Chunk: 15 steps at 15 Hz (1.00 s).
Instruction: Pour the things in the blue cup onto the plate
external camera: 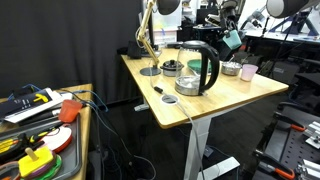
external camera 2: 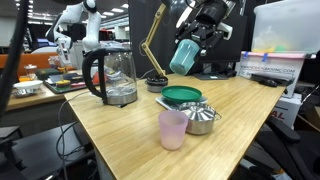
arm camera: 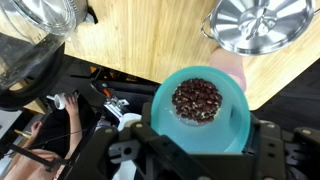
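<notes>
Gripper [external camera 2: 197, 36] is clamped on the cup [external camera 2: 185, 56], aloft and tilted, beans [arm camera: 197, 100] inside. Steer clear of the kettle [external camera 2: 112, 75], centre over the plate [external camera 2: 182, 96], lower, and tip slowly so nothing spills toward the bowl [external camera 2: 203, 118].

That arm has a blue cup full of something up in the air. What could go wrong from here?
1. The gripper holds the blue cup of dark beans in the air. In the wrist view the table ends beneath it and the floor shows, so tipping here would likely miss the green plate.
2. The metal bowl and pink cup stand close to the plate. Beans may bounce into them, or the arm may knock them.
</notes>
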Available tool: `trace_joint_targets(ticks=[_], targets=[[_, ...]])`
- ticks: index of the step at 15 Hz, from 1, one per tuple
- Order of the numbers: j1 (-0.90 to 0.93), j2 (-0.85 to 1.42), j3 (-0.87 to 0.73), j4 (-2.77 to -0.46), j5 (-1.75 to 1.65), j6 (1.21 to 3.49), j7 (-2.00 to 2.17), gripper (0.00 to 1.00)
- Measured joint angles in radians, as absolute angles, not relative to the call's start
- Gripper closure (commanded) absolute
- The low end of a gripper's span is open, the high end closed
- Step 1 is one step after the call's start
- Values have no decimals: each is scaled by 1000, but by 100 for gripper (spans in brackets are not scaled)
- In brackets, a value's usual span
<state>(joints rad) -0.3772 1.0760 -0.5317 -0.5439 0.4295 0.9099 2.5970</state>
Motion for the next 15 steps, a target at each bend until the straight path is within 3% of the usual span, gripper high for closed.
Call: trace_joint_targets(ticks=[9,10,15], targets=[[-197,1105,-730,-561,516,818,2596,46],[-191,1112,-745,-561,516,811,2596,21],[-189,1116,-745,-561,515,814,2595,21]])
